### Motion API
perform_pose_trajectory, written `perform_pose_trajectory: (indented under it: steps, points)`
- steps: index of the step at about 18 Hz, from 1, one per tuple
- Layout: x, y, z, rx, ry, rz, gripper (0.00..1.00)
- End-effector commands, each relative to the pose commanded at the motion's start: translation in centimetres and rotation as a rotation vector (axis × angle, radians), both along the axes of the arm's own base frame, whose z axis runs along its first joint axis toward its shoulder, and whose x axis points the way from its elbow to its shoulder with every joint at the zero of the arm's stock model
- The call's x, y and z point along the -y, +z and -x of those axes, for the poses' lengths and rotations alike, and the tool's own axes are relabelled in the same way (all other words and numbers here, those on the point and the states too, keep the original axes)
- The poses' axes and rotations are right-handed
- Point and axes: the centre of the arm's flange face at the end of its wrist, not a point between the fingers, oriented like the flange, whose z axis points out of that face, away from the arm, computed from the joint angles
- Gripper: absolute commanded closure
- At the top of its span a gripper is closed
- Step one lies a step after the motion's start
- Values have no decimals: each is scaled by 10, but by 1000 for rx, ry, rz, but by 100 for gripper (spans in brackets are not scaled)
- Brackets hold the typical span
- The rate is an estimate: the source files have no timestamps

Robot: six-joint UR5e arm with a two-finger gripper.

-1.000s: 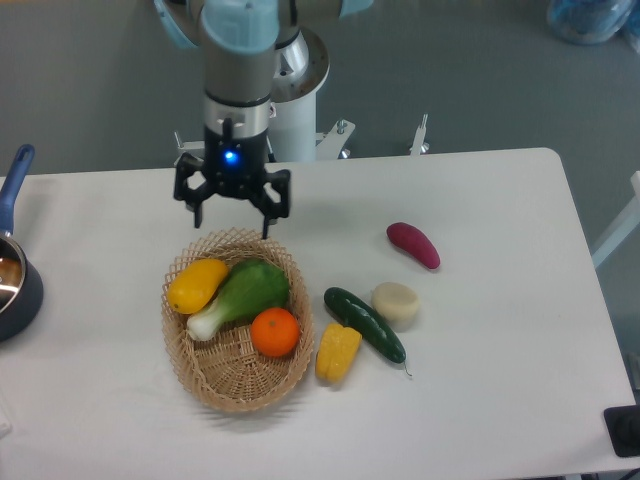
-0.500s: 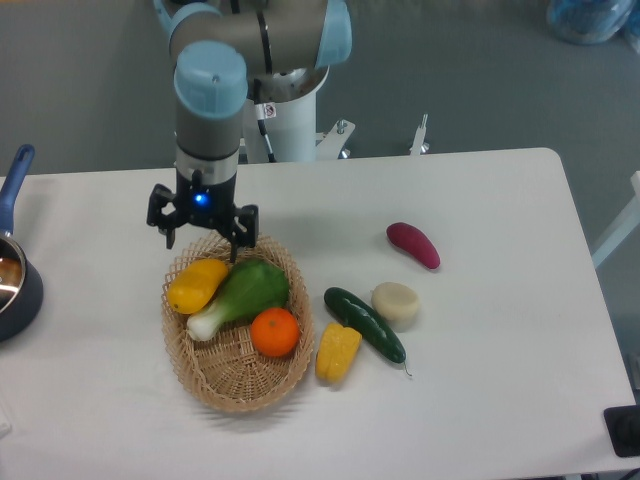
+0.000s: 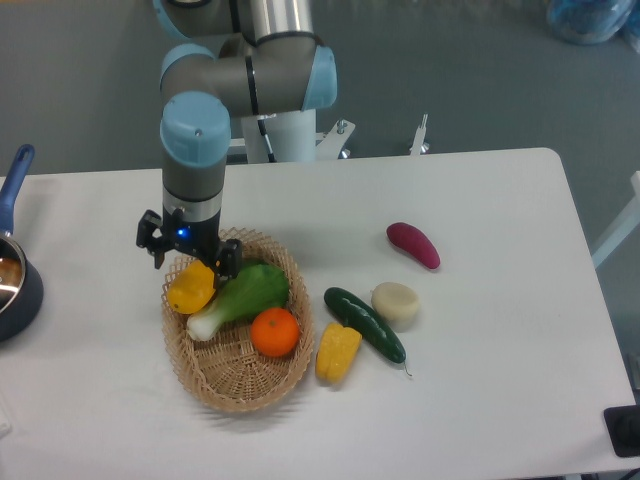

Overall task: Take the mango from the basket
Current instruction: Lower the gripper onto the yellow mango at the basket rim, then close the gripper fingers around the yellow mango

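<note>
While the gripper (image 3: 190,268) hangs over the left end of the basket (image 3: 236,386), its dark fingers stand spread, one outside the lattice rim, one by the mango (image 3: 190,290); contact cannot be told; the mango, smooth yellow oval, lies inside the basket at its left, top part hidden under the gripper; beside it a green leafy vegetable (image 3: 247,291) with white stalk and a round glossy orange (image 3: 275,332); basket tan woven wicker, oval; on the white table (image 3: 500,380): lobed yellow pepper (image 3: 337,352), dark cucumber (image 3: 364,324), pale disc-shaped item (image 3: 397,302), magenta eggplant-like piece (image 3: 413,245); blue-handled pot (image 3: 14,270) cut off at left edge.
</note>
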Motion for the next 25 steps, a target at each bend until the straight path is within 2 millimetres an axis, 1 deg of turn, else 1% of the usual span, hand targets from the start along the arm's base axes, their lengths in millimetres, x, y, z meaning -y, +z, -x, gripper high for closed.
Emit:
perform_pose_trajectory:
  steps: [4, 6, 9, 13, 15, 17, 20, 21, 22, 23, 25]
  points:
    - [-3, -5, 1, 3, -8, 6, 0]
    - [-5, -12, 0, 10, -11, 17, 0]
    - [-10, -16, -2, 12, -20, 20, 0]
    - [-10, -22, -3, 17, -20, 30, 1]
    - [-11, -21, -4, 15, -21, 28, 9]
    - [-11, -19, -3, 11, -21, 27, 22]
    - [-12, -21, -3, 10, -21, 31, 46]
    - [-12, -20, -2, 9, -21, 30, 56]
    - [-12, -19, -2, 6, -22, 25, 63]
    - [-12, -20, -2, 8, -22, 28, 67]
    - [-13, -21, -2, 10, -22, 31, 67]
